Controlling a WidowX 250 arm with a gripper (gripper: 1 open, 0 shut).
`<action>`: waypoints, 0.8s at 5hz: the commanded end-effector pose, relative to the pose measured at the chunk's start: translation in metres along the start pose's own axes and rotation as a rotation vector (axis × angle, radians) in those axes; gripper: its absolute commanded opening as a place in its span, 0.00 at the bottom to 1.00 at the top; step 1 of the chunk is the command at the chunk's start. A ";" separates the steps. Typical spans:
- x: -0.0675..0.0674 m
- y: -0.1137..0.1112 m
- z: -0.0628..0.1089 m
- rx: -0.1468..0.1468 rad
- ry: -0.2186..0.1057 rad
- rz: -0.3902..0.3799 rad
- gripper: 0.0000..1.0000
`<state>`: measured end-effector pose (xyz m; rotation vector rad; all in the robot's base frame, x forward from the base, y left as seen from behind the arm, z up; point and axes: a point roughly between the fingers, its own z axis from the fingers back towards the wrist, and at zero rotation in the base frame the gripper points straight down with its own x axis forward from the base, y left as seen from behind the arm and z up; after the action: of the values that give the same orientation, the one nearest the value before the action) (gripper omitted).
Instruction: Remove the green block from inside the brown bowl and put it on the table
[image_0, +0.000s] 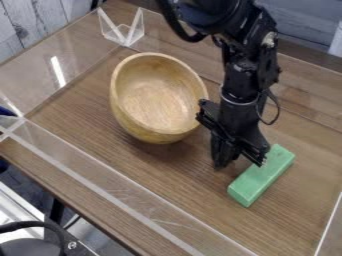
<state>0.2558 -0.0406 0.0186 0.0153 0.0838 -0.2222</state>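
The green block (259, 177) lies flat on the table (120, 175), to the right of the brown bowl (158, 98). The bowl is tipped toward the camera, and its pale inside shows nothing in it. My gripper (234, 158) points straight down between bowl and block, its black fingers together and its tips just left of the block's upper end. Nothing shows between the fingers. Whether the tips touch the block is unclear.
Low clear acrylic walls (80, 165) edge the tabletop at the front and left. A clear folded stand (120, 27) sits at the back left beyond the wall. The black arm (221, 20) reaches in from the top.
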 end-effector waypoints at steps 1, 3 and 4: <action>0.001 -0.003 0.008 -0.009 -0.017 0.009 0.00; -0.001 -0.009 0.009 -0.039 0.004 0.004 0.00; -0.001 -0.009 0.008 -0.033 -0.004 -0.012 0.00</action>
<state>0.2495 -0.0478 0.0188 -0.0183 0.1180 -0.2182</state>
